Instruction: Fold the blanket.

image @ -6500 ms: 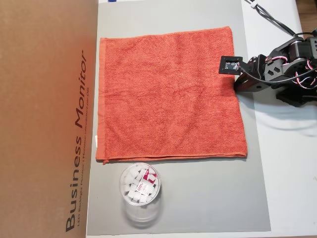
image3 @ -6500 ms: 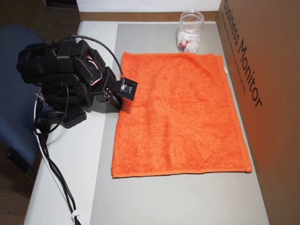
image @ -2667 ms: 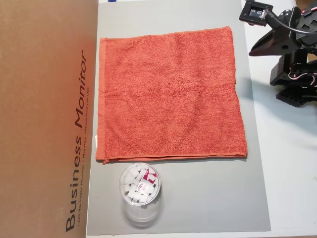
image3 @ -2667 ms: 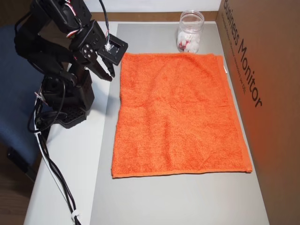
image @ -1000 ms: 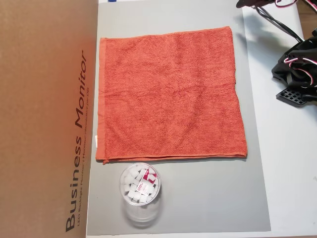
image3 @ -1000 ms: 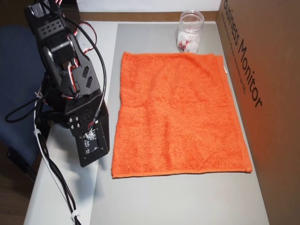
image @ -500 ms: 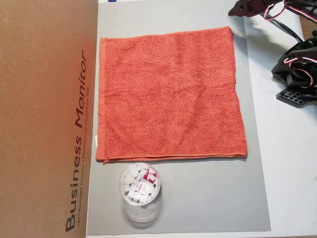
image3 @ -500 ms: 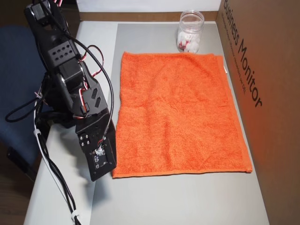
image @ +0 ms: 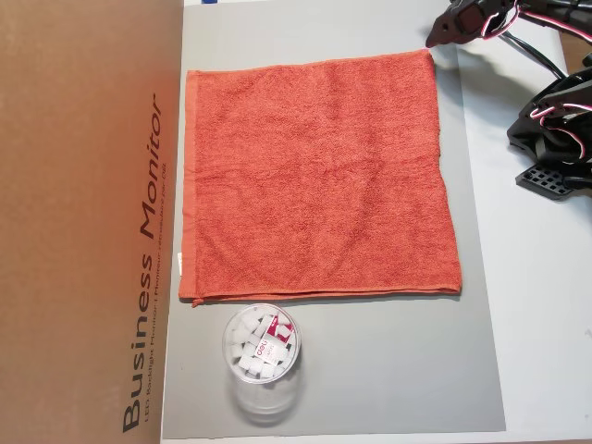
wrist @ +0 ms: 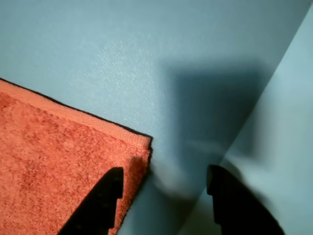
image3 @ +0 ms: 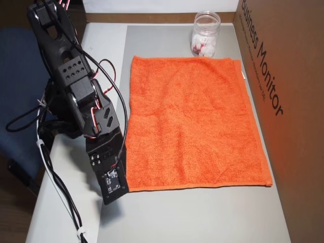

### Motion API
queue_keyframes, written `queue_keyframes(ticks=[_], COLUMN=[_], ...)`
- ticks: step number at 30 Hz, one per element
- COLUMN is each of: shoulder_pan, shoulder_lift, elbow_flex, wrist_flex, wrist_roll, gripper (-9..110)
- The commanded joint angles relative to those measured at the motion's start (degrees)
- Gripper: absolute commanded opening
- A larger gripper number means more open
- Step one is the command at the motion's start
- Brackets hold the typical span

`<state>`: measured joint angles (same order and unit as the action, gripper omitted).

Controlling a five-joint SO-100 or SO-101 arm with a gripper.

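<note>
In the wrist view the claw (wrist: pixel 164 188), fingers apart, straddles the blanket (wrist: pixel 58 161) corner, cloth running toward the lower left.

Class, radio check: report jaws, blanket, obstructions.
Gripper jaws open, straddling a corner. Orange-red terry-cloth blanket flat, unfolded, ungripped. Clear plastic jar beside far edge, clear of the jaws.

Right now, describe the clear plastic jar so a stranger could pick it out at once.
Start at the grey mat beside the brown cardboard box. Next to the orange-red terry-cloth towel stands the clear plastic jar, the only transparent thing, holding small white pieces.
</note>
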<state>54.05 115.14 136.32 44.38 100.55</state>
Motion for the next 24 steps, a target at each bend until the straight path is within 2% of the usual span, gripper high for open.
queue_keyframes(ticks=[1, 10, 24], shoulder_pan=[-1.3, -3.3, -4.3], shoulder_lift=[-1.0, -3.5, -3.7], elbow_flex=[-0.2, 5.7, 11.6], wrist_flex=[-3.2, -14.4, -15.6], wrist_roll=[-0.5, -0.8, -0.8], gripper=[18, 18, 18])
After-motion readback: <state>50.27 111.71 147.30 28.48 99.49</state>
